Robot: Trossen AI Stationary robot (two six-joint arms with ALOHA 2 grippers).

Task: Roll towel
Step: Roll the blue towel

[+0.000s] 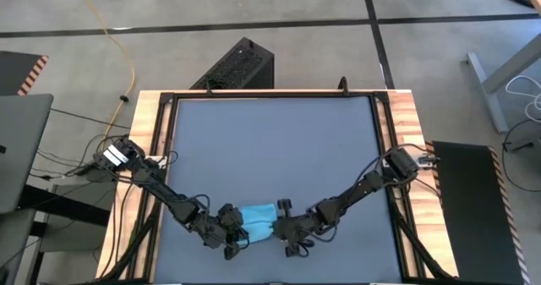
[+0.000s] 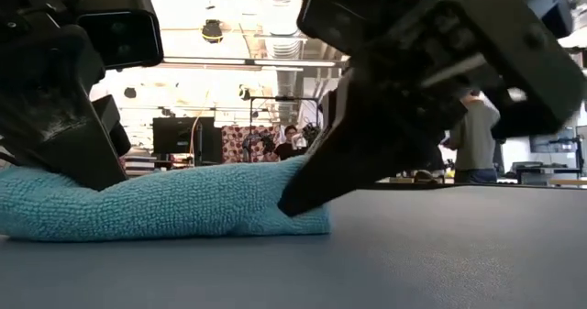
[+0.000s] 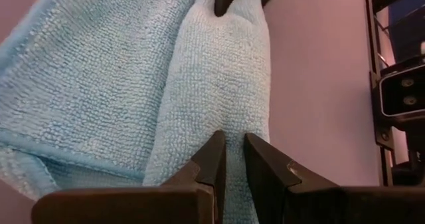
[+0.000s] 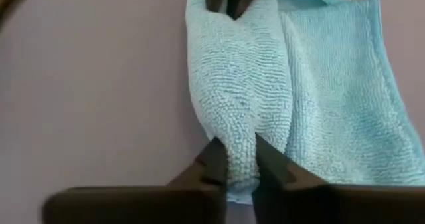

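Pinching towel (image 1: 256,218) roll end: right gripper (image 4: 238,151) fingers clamped; left gripper slightly open at the other end; underside hidden.

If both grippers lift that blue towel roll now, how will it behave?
The towel is soft terry, so it would probably sag between the left gripper and right gripper. The flat part beside the roll looks loose and may unroll. It is probably light.

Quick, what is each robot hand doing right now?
Left gripper: slightly open at the towel roll's end.
Right gripper: shut on the roll's other end.
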